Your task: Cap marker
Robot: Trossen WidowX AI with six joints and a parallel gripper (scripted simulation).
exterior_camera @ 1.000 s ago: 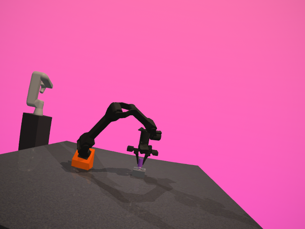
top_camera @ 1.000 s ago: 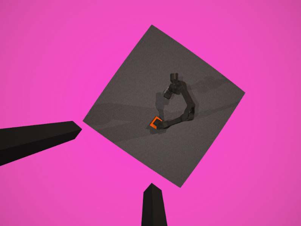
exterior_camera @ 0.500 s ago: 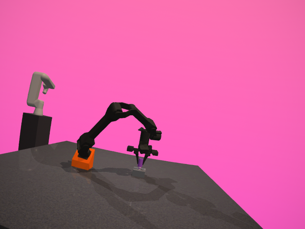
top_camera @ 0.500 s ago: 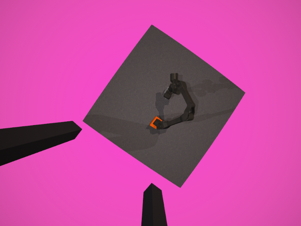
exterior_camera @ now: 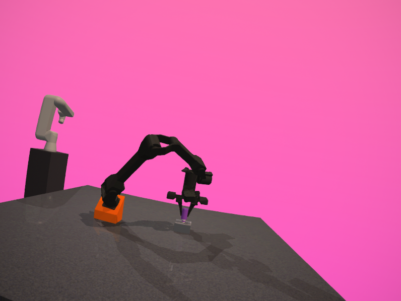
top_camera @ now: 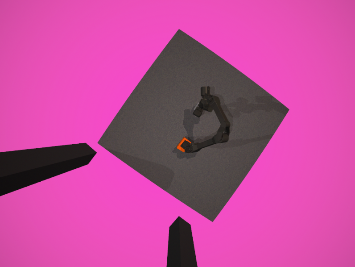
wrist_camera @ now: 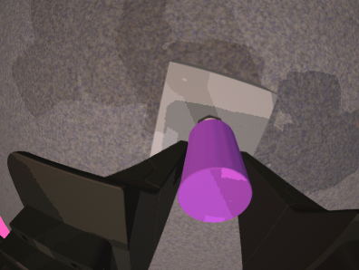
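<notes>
Grips the purple cap (exterior_camera: 184, 213) (wrist_camera: 215, 195) just left of the lower centre of the exterior frame, with the gripper (top_camera: 202, 104) (exterior_camera: 184, 216) (wrist_camera: 212, 153) narrowed onto both sides and pointing down. In the wrist view, shows the cap upright between the fingers, with its round top near the lower centre and its far end over the grey block (exterior_camera: 182, 227) (wrist_camera: 227, 91). In the exterior view, shows a short pale part of the marker (exterior_camera: 183, 221) between cap and block.

Looks well along, by judgement: done with picking up the cap, done with carrying it to the marker, and lined up from what shows. Seems at the mating or pressing step. Cannot tell from here whether the cap sits only partly on or fully clicked; hides the join too well in the wrist view, and shows it too small in the exterior one. Gives no help from the top frame, with the arm covering the cap.

Leaves, as far as can be judged: a straight push down if not fully on, then opening the fingers, then backing off upward. Calls for care against tilting while pressing, and against dragging the cap off on release.
</notes>
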